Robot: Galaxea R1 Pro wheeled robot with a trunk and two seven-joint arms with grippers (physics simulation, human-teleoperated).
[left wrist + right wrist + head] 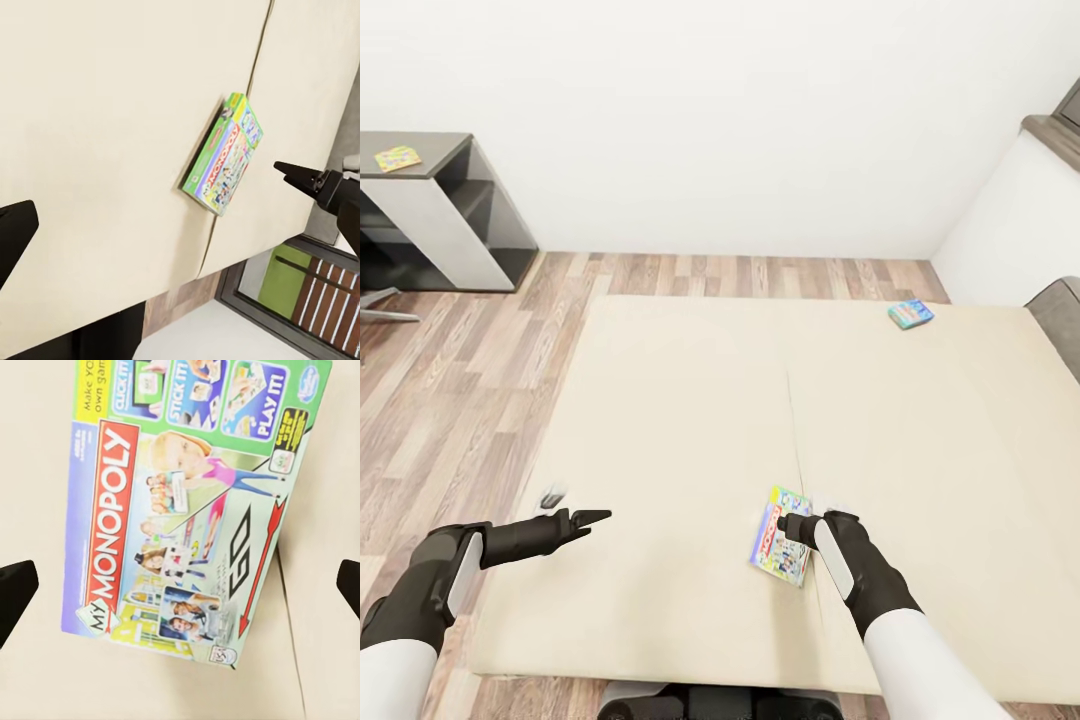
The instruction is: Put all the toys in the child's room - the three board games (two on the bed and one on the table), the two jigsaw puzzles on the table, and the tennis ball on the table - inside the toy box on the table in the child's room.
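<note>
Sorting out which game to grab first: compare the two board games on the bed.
The Monopoly box lies near the front of the bed, right under the open right gripper; the teal box lies at the far edge, out of both grippers' reach for now. The Monopoly box straddles the mattress seam; the teal one lies well off it. The Monopoly box looks larger, being closer. Both lie flat, untouched.

Bare mattress (690, 400) all round game box (782, 535); approach unobstructed.
</note>
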